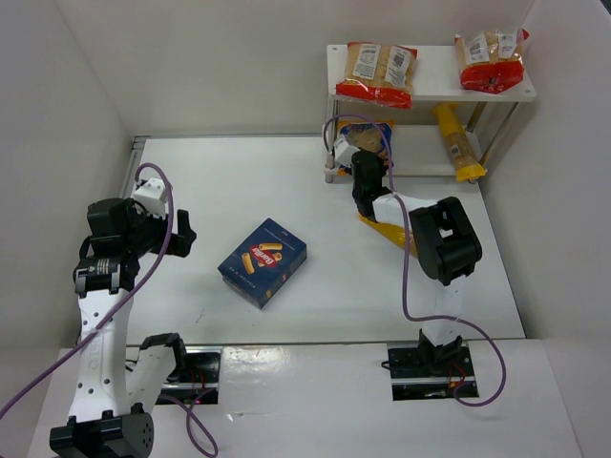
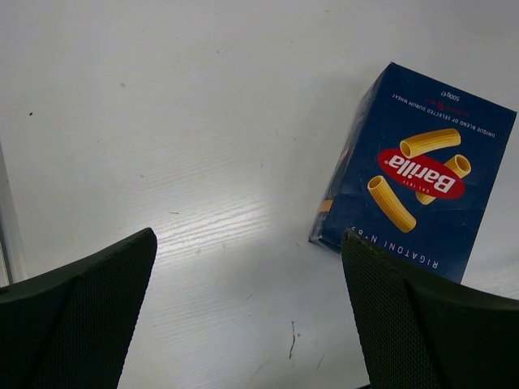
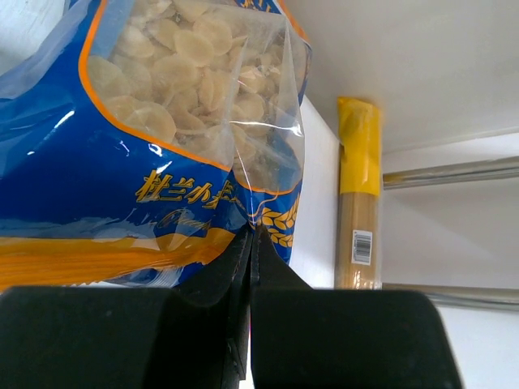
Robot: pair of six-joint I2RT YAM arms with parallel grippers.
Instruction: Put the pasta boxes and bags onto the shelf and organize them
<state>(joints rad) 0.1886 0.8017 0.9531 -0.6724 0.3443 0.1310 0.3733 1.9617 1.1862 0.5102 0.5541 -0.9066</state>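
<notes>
I am pinching the blue-trimmed bag [image 3: 162, 121] in the right gripper [image 3: 253, 243]. Its two fingers are pressed tight together on the bag's bottom edge. I am holding the bag at the left end of the shelf [image 1: 434, 72], right at its lower board [image 1: 420, 157].

I think I am doing the putting-in step. To do it well, I am planning to slide the bag deep under the top board. That way it is lying flat and not hanging over the front edge. I am also minding the long yellow packet [image 3: 358, 203] at the right end of the shelf's lower board, so nothing is bumping it.

Two red-trimmed bags [image 1: 379, 73] are sitting on top of the shelf. The dark-blue box [image 1: 263, 260] is lying on the table [image 1: 239, 172], well in front of the shelf and off to its left. The left gripper [image 2: 247, 243] is hanging near the box with its fingers spread wide, holding nothing.
</notes>
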